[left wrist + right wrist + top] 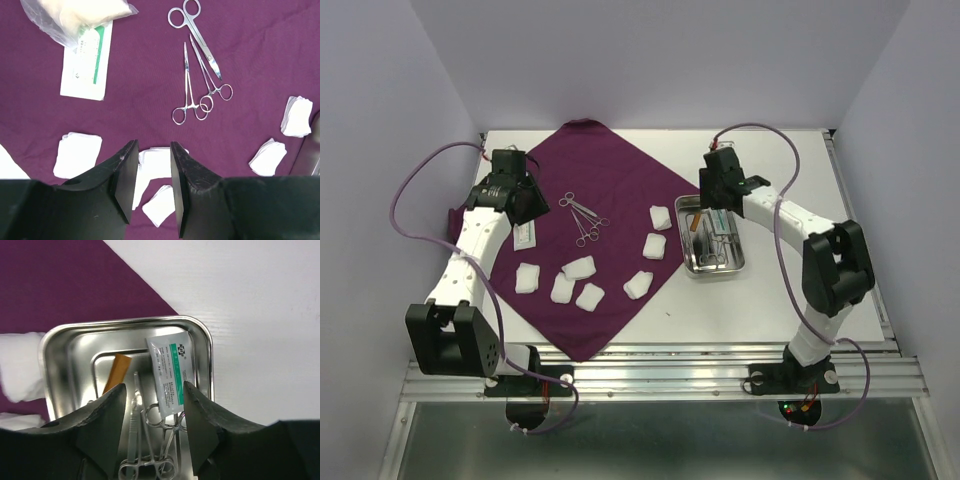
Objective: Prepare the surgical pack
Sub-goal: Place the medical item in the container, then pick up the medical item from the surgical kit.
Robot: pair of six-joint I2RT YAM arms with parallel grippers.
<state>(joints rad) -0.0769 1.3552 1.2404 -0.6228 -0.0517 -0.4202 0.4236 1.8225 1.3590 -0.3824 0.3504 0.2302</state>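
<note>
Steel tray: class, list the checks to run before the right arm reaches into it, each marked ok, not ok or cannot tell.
1. Right gripper open and empty: ok.
2. Right gripper above the steel tray: ok.
3. White packet in line with the gap between the jaws: ok.
4. Packet free of the instruments: not ok, its lower end overlaps them.
5. Left gripper away, over the purple cloth: ok.
6. Height above tray floor: cannot tell.

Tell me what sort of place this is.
Probably a robot test booth staged as a surgical prep bench: plain walls around a white table, gauze pads and scissors on a purple cloth, a steel tray.
</note>
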